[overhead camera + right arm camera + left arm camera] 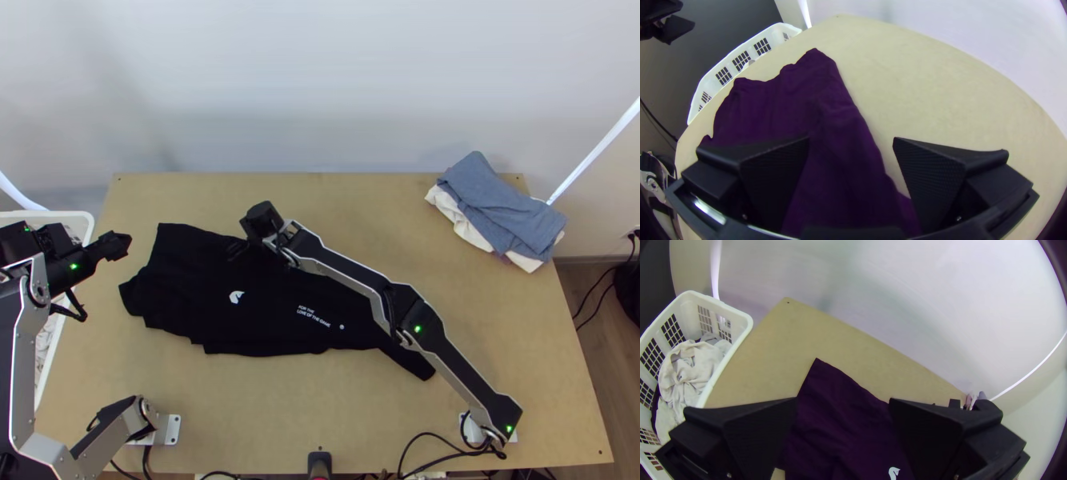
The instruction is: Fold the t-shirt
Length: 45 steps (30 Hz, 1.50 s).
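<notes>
Tee (272, 308) ctr-left of top view, prob. early fold; L claw (843, 402) & R claw (851, 139) spread apart, next shd pinch upper edge.

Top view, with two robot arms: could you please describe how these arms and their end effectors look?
The left arm and right arm have silver-grey links, black joints, small green lights and black cables. The left end effector and right end effector are black, each with two wide, flat fingers.
</notes>
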Tool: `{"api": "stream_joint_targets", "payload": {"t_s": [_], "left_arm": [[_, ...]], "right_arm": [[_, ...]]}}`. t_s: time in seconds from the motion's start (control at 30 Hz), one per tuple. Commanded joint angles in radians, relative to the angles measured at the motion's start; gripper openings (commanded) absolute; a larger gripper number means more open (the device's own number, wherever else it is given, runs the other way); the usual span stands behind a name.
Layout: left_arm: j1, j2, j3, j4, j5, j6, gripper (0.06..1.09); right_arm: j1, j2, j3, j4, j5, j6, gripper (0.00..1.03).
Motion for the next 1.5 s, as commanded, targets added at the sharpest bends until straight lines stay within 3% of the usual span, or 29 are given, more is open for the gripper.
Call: {"api": "stream_joint_targets", "payload": {"t_s": [0.0, 0.03, 0.17, 0.2, 0.23, 0.27, 0.4, 0.57, 0.6, 0.87, 1.13, 1.47], "left_arm": [[0.001, 0.002, -0.018, 0.012, 0.007, 0.008, 1.05], [0.001, 0.002, -0.018, 0.014, 0.009, 0.008, 1.05], [0.001, 0.006, -0.016, 0.014, 0.009, 0.008, 1.05], [0.001, 0.007, -0.016, 0.014, 0.007, 0.008, 1.05], [0.001, 0.007, -0.016, 0.015, 0.009, 0.008, 1.05], [0.002, 0.010, -0.018, 0.015, 0.007, 0.008, 1.05], [0.004, 0.010, -0.018, 0.015, 0.009, 0.008, 1.05], [0.004, 0.010, -0.022, 0.018, 0.009, 0.008, 1.05], [0.004, 0.010, -0.022, 0.020, 0.009, 0.008, 1.05], [-0.006, 0.021, -0.015, 0.034, 0.009, 0.007, 1.05], [-0.026, 0.033, -0.005, 0.049, 0.009, 0.002, 1.05], [-0.064, 0.064, -0.007, 0.073, 0.009, -0.019, 1.05]], "right_arm": [[0.015, 0.032, 0.029, 0.006, -0.013, 0.038, 0.57], [0.016, 0.029, 0.025, 0.006, -0.016, 0.042, 0.52], [0.020, 0.007, 0.003, -0.008, -0.019, 0.073, 0.52], [0.020, 0.004, -0.001, -0.013, -0.019, 0.077, 0.45], [0.018, 0.003, -0.005, -0.013, -0.019, 0.077, 0.29], [0.015, 0.003, -0.006, -0.013, -0.019, 0.079, 0.23], [0.009, -0.005, -0.031, -0.022, -0.022, 0.079, 0.17], [0.012, -0.068, -0.112, -0.024, -0.020, 0.045, 0.16], [0.012, -0.083, -0.123, -0.025, -0.022, 0.044, 0.02], [-0.028, -0.273, -0.262, -0.022, -0.019, 0.048, 0.03], [-0.137, -0.523, -0.575, 0.002, -0.017, 0.051, 0.03], [-0.212, -0.596, -0.801, 0.019, -0.017, 0.061, 0.03]]}}
